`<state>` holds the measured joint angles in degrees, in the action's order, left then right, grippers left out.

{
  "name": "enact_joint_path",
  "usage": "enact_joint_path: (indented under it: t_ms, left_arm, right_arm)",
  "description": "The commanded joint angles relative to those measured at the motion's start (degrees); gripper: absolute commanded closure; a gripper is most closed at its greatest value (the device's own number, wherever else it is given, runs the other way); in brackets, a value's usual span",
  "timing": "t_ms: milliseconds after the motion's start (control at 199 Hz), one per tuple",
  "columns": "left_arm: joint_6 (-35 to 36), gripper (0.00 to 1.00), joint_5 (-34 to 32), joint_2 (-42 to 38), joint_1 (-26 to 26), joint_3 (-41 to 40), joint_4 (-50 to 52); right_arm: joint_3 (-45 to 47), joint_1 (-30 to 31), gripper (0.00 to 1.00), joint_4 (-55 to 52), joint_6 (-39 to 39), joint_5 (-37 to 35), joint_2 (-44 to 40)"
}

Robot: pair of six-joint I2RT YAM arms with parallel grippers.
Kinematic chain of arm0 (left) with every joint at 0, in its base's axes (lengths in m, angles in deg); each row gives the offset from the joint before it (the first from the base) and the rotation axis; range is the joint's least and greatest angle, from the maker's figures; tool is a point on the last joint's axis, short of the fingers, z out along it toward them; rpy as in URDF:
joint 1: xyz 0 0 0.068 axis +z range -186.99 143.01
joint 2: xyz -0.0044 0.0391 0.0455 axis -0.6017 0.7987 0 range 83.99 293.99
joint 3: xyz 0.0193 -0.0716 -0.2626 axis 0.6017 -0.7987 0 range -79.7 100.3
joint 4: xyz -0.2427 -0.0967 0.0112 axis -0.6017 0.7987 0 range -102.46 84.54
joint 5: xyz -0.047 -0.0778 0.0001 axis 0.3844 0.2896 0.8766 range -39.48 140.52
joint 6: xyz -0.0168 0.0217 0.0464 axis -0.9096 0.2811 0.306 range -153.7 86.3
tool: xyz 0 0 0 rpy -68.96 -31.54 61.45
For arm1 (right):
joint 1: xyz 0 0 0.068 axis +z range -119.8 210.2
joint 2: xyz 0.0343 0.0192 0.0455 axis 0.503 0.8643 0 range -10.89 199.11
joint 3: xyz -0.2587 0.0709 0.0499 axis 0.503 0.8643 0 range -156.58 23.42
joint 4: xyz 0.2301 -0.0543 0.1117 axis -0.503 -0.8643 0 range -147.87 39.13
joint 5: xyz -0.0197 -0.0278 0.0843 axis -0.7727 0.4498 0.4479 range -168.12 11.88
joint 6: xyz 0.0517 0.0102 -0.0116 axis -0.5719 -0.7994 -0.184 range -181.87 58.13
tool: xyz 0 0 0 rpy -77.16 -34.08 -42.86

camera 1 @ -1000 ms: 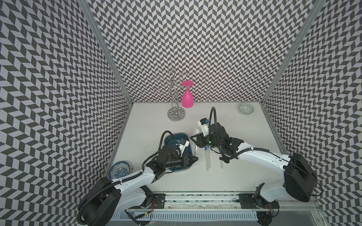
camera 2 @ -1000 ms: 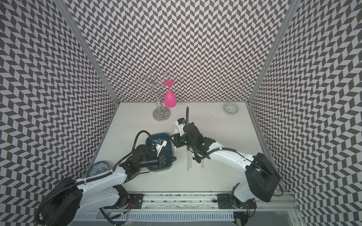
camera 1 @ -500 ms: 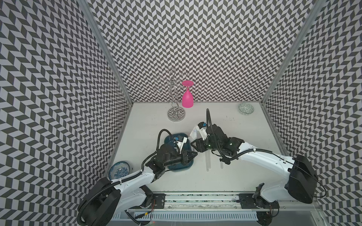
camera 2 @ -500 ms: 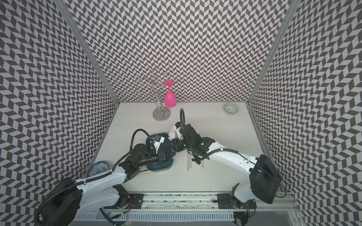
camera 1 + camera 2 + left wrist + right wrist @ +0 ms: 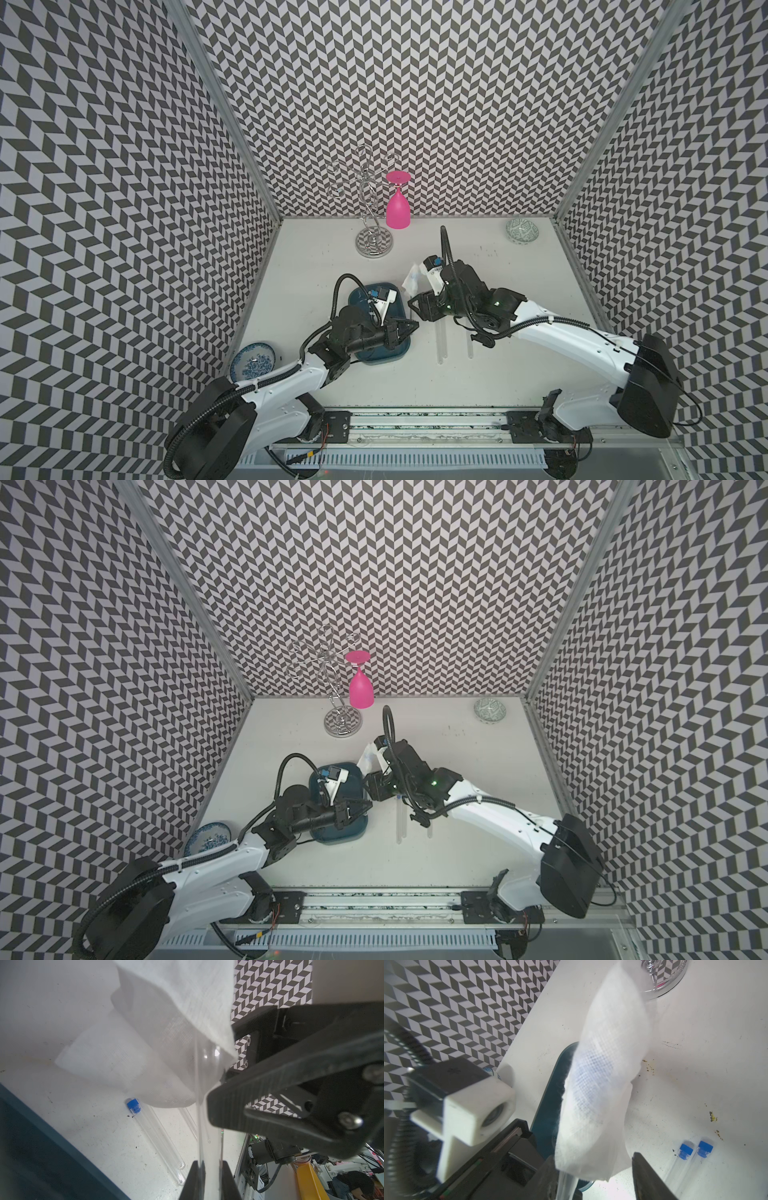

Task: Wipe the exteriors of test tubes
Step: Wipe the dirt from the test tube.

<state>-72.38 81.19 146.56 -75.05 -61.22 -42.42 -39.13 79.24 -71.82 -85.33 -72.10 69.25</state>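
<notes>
Left wrist view: showing the left gripper (image 5: 209,1167) pinching a clear test tube (image 5: 208,1126) between closed jaws, the tube's rounded far end disappearing under a white tissue (image 5: 166,1032).

Right wrist view: showing the right gripper (image 5: 593,1165) with jaws standing wide apart, the tissue (image 5: 602,1084) rising between them, draping over the tube (image 5: 564,1186) and leaving a clear gap to one jaw. Not pinching the tissue on that side.

Top views: showing both grippers meeting tip to tip, left gripper (image 5: 409,328) and right gripper (image 5: 422,309), at the edge of the teal tray (image 5: 395,353) nearest the right arm.

Lying side by side on the counter (image 5: 498,282), just beside the tray, under the right arm: two blue-capped test tubes (image 5: 685,1150), also appearing in a top view (image 5: 440,345).

Standing near the back wall: a chrome glass rack (image 5: 374,245), carrying a pink wine glass (image 5: 397,210) upside down.
</notes>
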Motion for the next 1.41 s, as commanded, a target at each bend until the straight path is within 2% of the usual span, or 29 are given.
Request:
enact_joint_path:
  t_ms: [0,171,377,683,849,1025,1402]
  left_arm:
    - [-0.19,0.92,-0.53,-0.25,0.19,0.91,-2.12]
    - [-0.26,0.92,-0.44,-0.32,0.18,0.74,-2.2]
    - [-0.27,0.92,-0.49,-0.8,0.19,0.62,-1.99]
    - [-0.08,0.92,-0.88,-2.04,0.35,0.2,-1.23]
    - [-0.09,0.92,-0.88,-2.01,0.45,0.17,-1.2]
    - [-0.11,0.92,-0.54,-1.66,0.62,0.19,-1.41]
    - [-0.26,0.92,-0.8,-1.4,0.71,0.23,-1.43]
  right_arm:
    - [-0.82,-0.38,0.41,1.9,-0.6,0.31,-3.15]
    - [2.52,-1.85,0.41,8.74,-3.53,2.33,-6.01]
    - [3.04,-3.25,0.5,13.78,-5.17,5.67,-3.86]
    - [2.98,-3.59,0.73,14.32,-4.7,9.93,-0.21]
    - [1.8,-3.6,0.9,12.21,-3.85,9.49,0.54]
    - [-0.84,-3.46,1.0,8.25,-1.25,8.83,0.96]
    - [-4.82,-1.51,1.0,1.39,4.27,9.0,0.26]
